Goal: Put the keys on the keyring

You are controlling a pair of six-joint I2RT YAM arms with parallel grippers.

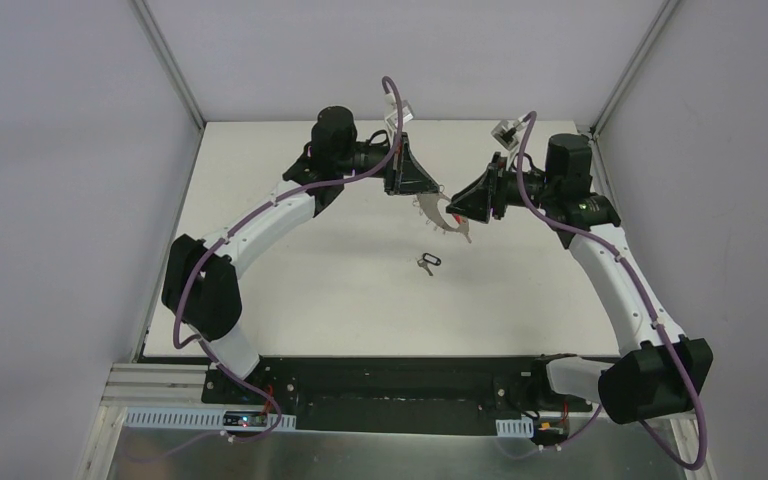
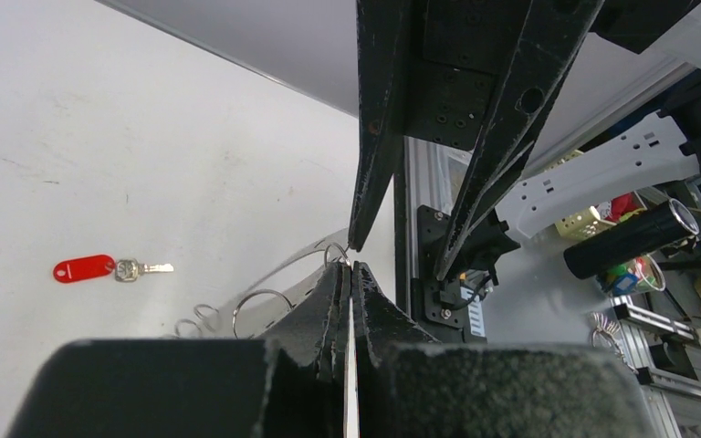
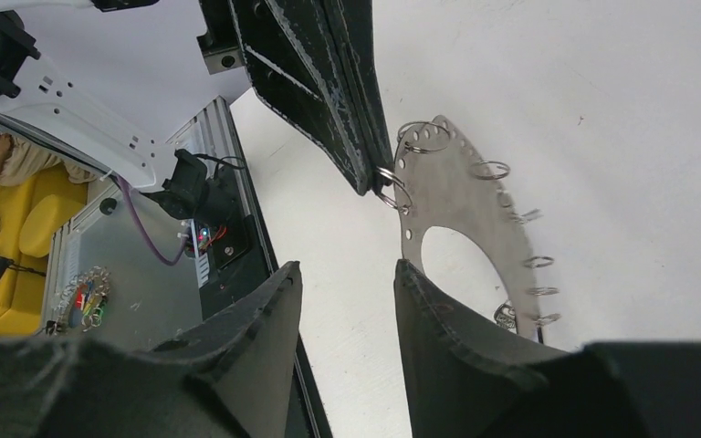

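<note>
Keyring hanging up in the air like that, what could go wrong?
The left end effector pinches the keyring only by its edge, so it might swing or slip out. The right end effector is open and very close, so a bump could knock it loose. The red-tagged key and the dark-tagged key lie flat on the table, likely tricky to grab.

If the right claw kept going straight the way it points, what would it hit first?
Most likely the keyring, the grey plate that the left gripper clamps just ahead. The right gripper, open, aims near that clamped edge, so it might touch that gripper first; depth is unclear.
</note>
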